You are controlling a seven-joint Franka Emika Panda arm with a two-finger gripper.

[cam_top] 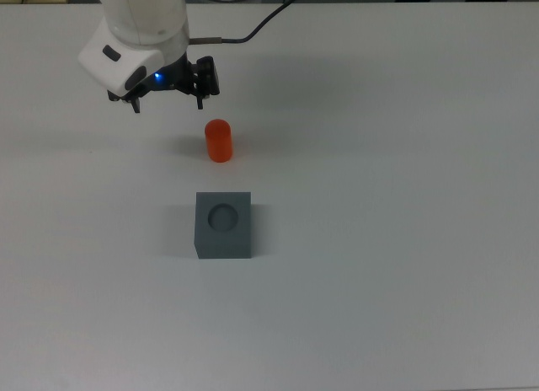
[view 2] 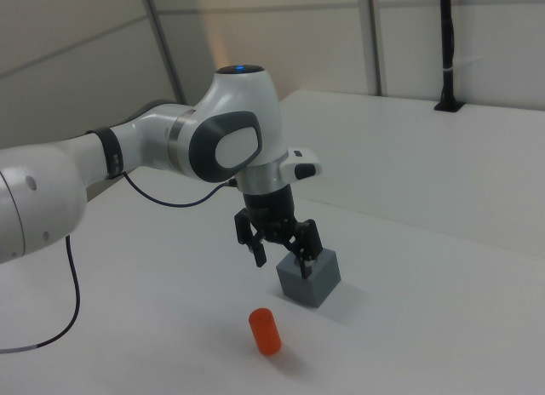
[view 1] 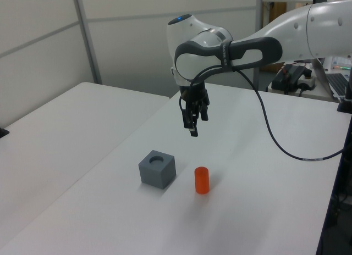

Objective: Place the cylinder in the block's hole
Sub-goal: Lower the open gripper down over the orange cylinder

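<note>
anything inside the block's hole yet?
No. In the top view the hole in the block looks empty, a grey recess; how deep it goes cannot be seen. The cylinder stands on the table, apart from the block. The open claw holds nothing.

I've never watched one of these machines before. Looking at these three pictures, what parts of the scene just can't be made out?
- How deep the hole in the grey block goes: every view shows only its shadowed mouth.
- The block's near corner in the right view: the open pincer hangs in front of it.
- The arm's base: cut off by the picture edge in all three views.
- Whether the orange cylinder would fit the hole: no view settles it.
</note>
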